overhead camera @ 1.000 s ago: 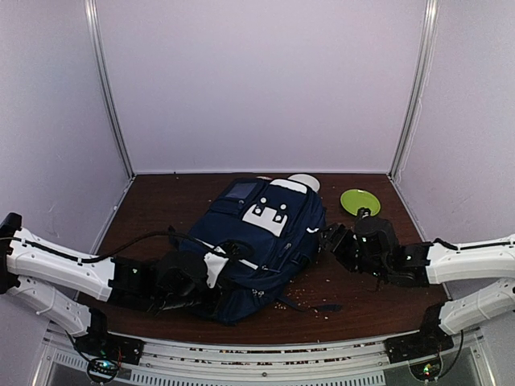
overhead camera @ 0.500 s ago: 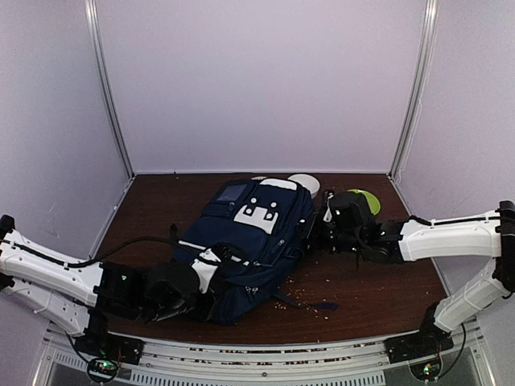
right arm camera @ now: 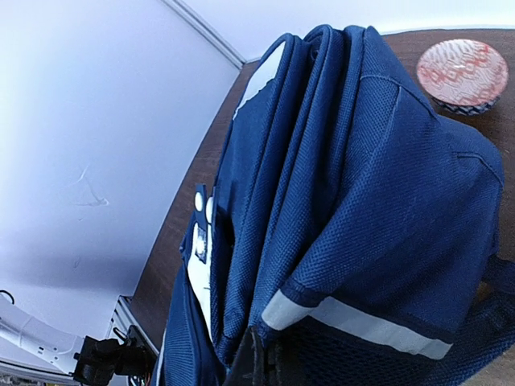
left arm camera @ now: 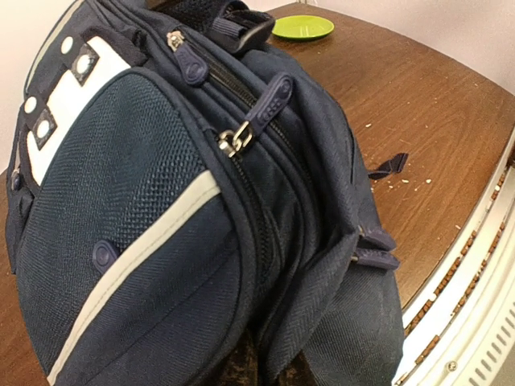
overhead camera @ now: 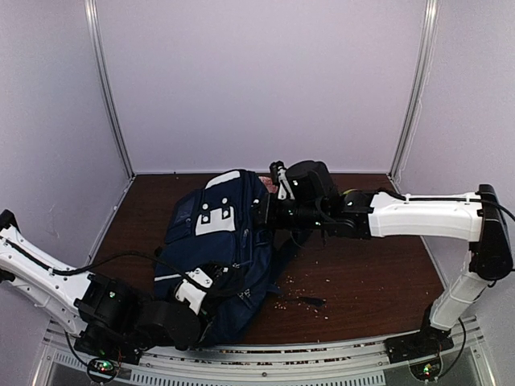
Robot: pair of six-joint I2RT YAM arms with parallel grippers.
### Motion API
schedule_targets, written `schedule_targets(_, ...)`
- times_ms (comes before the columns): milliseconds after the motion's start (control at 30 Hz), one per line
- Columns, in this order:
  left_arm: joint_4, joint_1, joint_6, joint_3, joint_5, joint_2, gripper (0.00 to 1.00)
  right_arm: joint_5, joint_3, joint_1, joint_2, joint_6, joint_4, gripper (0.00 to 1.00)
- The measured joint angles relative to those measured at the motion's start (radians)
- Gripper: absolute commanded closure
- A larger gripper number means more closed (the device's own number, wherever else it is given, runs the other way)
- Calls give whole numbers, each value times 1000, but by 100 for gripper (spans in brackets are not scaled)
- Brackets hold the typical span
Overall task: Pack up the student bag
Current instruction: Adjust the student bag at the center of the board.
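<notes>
We note right gripper (overhead camera: 267, 211) pinched tight on top-edge cloth of student bag (overhead camera: 221, 233). Left gripper (overhead camera: 201, 291) clamped on bag's near bottom fold, its fingers buried in cloth. Bag stands tilted on table (overhead camera: 370, 273), stretched between both grips. Patterned bowl (right arm camera: 463, 74) just beyond right fingers. Green plate (left arm camera: 302, 27) well past left ones. Crumbs (overhead camera: 299, 283) below right fingers.

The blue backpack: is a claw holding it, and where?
Both: the left claw pinches the backpack at its near end, the right claw its far side.
</notes>
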Motion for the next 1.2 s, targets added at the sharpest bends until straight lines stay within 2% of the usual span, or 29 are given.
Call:
schedule_targets(300, -46, 11, -136, -5, -74, 27, 100, -34, 270, 30, 218, -48, 1, 100)
schedule_targets(533, 104, 145, -95, -100, 41, -9, 100, 4, 372, 29, 315, -86, -23, 100)
schedule_targets(700, 154, 217, -51, -151, 105, -53, 100, 14, 360, 25, 331, -98, -25, 66)
schedule_targets(833, 170, 279, -11, -163, 101, -83, 100, -32, 306, 38, 317, -115, -16, 50)
schedule_targets(1000, 171, 305, 46, -163, 101, -90, 100, -57, 216, 48, 227, -138, -19, 44)
schedule_targets(1133, 167, 305, 84, -150, 103, -90, 100, -32, 109, 50, 36, -164, -10, 44)
schedule_targets(1200, 154, 306, 97, -132, 104, -89, 94, 13, 37, 63, -80, -188, 10, 44)
